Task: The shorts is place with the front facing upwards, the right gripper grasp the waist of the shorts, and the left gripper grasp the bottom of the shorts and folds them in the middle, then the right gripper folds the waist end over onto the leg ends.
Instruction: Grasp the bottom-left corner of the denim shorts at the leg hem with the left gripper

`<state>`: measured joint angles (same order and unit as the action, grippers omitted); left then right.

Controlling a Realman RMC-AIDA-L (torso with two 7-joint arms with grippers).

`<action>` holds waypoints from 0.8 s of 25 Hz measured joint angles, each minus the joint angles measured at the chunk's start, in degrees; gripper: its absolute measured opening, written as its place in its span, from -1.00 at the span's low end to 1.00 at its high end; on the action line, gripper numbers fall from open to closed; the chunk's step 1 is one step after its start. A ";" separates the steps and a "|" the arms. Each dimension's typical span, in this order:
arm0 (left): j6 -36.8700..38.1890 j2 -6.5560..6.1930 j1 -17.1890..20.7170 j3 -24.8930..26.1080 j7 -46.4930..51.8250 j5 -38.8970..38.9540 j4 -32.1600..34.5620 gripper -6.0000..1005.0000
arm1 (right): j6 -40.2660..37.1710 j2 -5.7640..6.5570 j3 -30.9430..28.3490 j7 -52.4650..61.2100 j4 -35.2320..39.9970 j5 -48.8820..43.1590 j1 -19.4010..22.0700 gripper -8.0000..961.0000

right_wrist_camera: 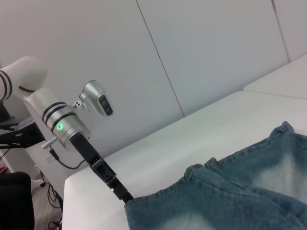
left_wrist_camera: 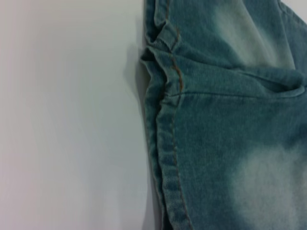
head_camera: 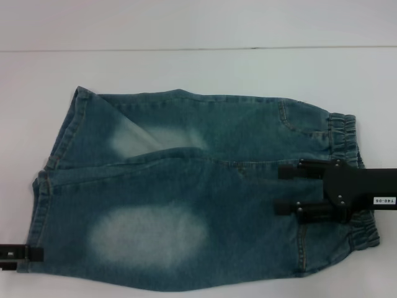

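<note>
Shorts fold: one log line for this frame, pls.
shorts: flat on table | right gripper: open, over waist | left gripper: at leg hem | fold: not started

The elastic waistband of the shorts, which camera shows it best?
The head view: the waist of the shorts appears as a gathered band at the shorts' right end, partly covered by the right gripper. The left wrist view shows only the stitched leg hems; the right wrist view shows no waistband.
</note>
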<state>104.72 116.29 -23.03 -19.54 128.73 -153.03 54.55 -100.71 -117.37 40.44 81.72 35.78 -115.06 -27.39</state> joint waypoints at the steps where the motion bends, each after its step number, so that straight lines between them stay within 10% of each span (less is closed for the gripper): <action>1: -0.19 0.07 -0.01 -0.19 0.13 -0.02 0.00 0.59 | 0.03 -0.04 0.02 0.00 -0.01 0.00 0.02 0.87; 20: -0.82 2.26 -1.45 -5.54 -1.41 0.25 1.60 0.42 | 0.45 -0.14 -0.36 -0.40 -0.01 0.02 0.06 0.87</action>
<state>103.90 118.55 -24.48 -25.08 127.33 -152.79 56.15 -100.26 -117.51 40.08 81.32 35.77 -115.04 -27.33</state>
